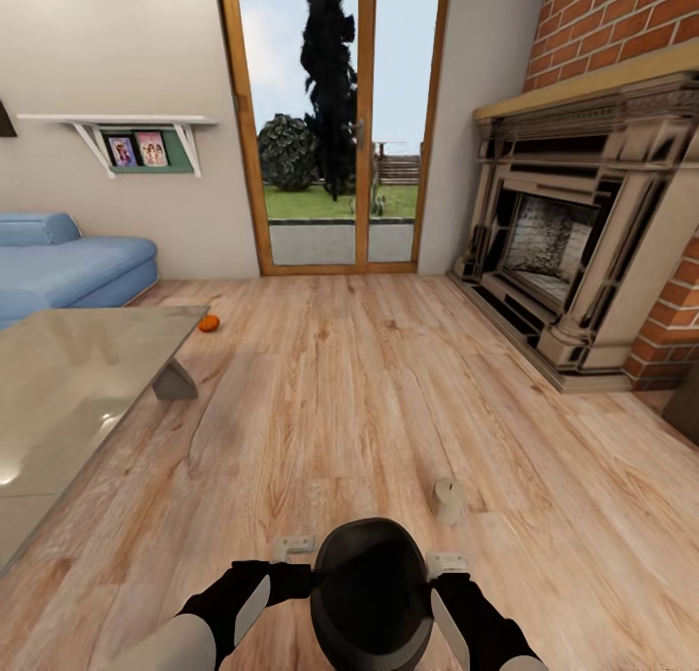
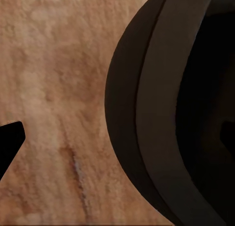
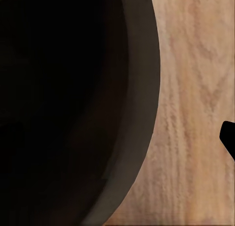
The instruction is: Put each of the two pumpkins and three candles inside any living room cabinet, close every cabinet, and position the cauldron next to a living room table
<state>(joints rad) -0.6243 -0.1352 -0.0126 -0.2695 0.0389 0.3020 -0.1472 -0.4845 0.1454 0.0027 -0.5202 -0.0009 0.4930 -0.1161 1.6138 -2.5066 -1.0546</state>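
Wooden floor (image 1: 369, 380) carries a candle (image 1: 448, 499) and a pumpkin (image 1: 209, 322); both grippers are open astride the cauldron's rim, one finger inside and one outside.

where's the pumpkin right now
In the head view the pumpkin lies on the wood floor at the left, just past the far corner of the glass-topped table, with the blue sofa beyond it.

Matte black cauldron (image 1: 372, 593), glossy table (image 1: 68, 380), seemingly wooden floor (image 1: 369, 389).
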